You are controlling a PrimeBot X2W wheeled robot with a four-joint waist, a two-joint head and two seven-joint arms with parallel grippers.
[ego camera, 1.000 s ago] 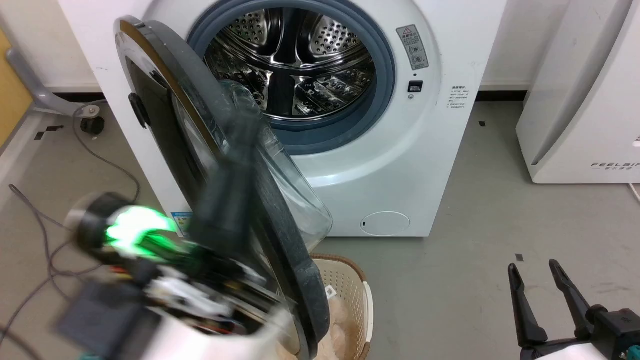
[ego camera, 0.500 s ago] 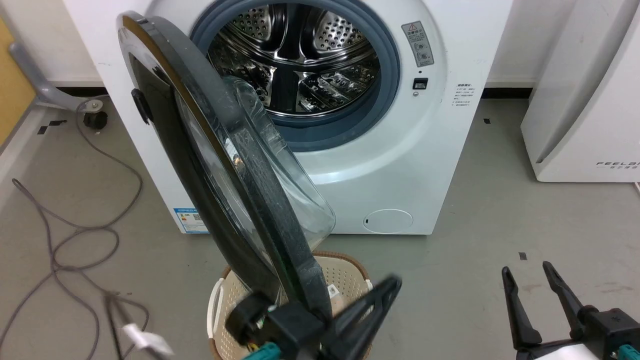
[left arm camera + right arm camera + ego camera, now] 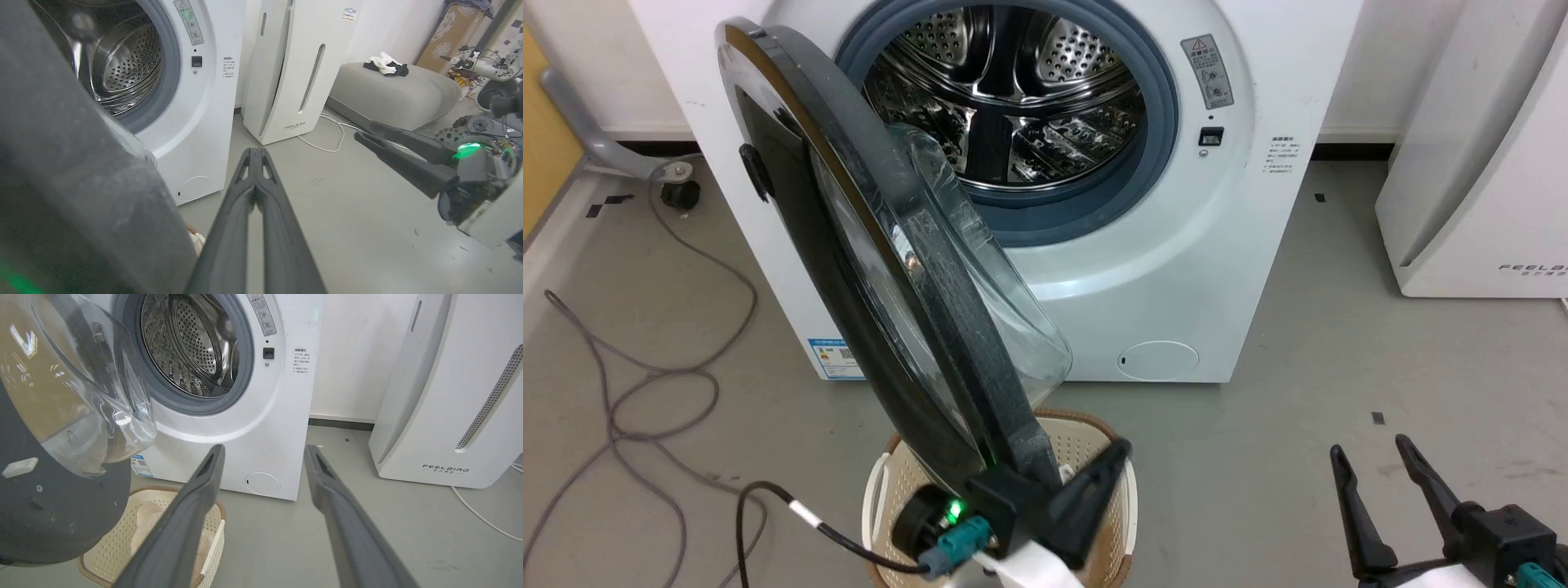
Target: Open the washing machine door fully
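Grey floor [image 3: 1339, 343] lies open rightward. Cream perforated plastic basket [image 3: 1082, 445] sits beneath the black-rimmed glass washing machine door [image 3: 931, 278], half-swung from the white washing machine [image 3: 1176, 269]. Left gripper [image 3: 1117, 453], pinched empty, beside its rim; right gripper [image 3: 1370, 447] spread.

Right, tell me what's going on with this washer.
The robot is working on the washing machine door. The door stands swung out from the washing machine, roughly edge-on to the head camera, and looks only part-way open. The left hand, fingers shut on nothing, sits by the door's lower edge; contact is unclear. The right hand hangs open over the floor. A laundry basket sits below the door.
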